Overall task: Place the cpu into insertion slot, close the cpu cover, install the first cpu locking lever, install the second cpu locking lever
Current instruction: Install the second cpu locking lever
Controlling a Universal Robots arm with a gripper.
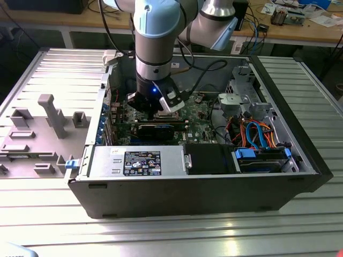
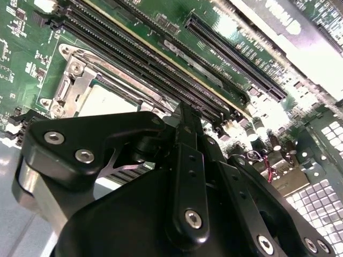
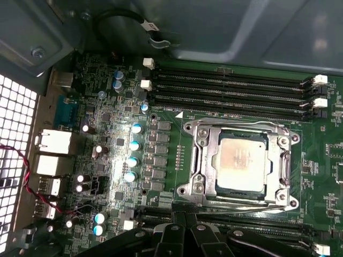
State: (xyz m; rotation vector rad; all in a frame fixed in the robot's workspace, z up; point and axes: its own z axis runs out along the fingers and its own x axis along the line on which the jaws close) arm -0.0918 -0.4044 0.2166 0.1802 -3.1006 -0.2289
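Cpu (image 3: 242,163) sits framed under cpu cover (image 3: 206,160), socket's near edge hidden by hand (image 3: 195,235).

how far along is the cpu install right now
Done: the cpu sits in its socket and the cpu cover lies flat around it. In hand: nothing visibly gripped; the tool hovers beside the socket's edge. Left: I cannot tell whether either locking lever is latched, so both lever steps remain unconfirmed.

No text could be read. A black label (image 1: 142,163) carrying white print and small pictograms sat on the silver power supply (image 1: 107,160) at the front of the computer case (image 1: 300,176); its characters were illegible. Faint marks on the cpu (image 3: 242,160) lid were equally indistinct.
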